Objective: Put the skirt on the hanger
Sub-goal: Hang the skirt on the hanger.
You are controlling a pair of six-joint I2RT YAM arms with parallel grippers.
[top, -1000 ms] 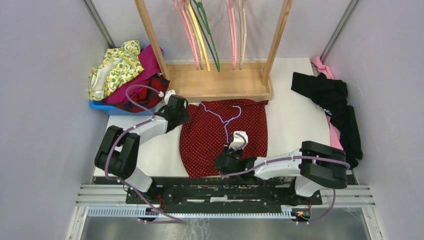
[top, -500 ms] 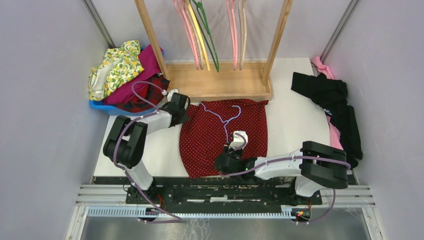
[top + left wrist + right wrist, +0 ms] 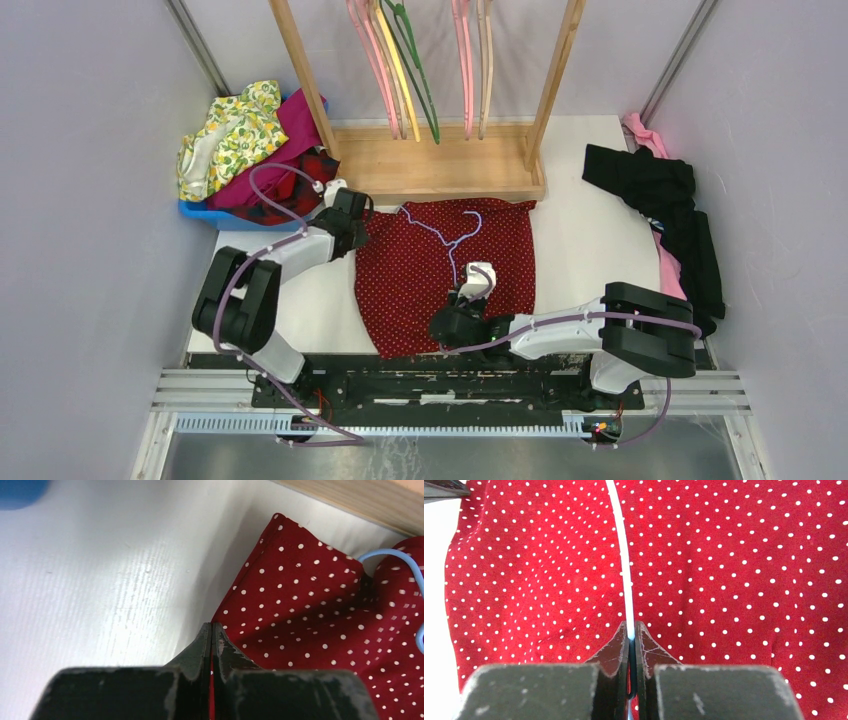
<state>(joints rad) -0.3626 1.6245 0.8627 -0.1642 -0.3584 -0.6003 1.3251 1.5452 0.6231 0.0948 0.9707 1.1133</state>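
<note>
The dark-red polka-dot skirt (image 3: 420, 285) lies flat on the white table in front of the wooden rack. The thin lilac-blue hanger (image 3: 448, 232) lies on top of it near its far edge. My left gripper (image 3: 360, 230) is at the skirt's far-left corner. In the left wrist view the left gripper (image 3: 211, 627) is shut on the skirt's (image 3: 310, 605) edge, with red cloth showing between the jaws. My right gripper (image 3: 477, 283) is over the middle of the skirt. In the right wrist view the right gripper (image 3: 632, 626) is shut on the hanger wire (image 3: 623, 555) above the skirt (image 3: 734, 570).
A wooden rack (image 3: 440, 170) with pink, yellow and green hangers (image 3: 400, 70) stands behind the skirt. A blue bin (image 3: 215, 215) piled with clothes, floral (image 3: 235, 125), magenta and plaid, sits at the back left. A black garment (image 3: 665, 210) over pink cloth lies at the right.
My left gripper has shifted slightly left, taking the skirt's far-left corner with it, and the left arm's elbow has moved. The right arm and hanger have not moved.
</note>
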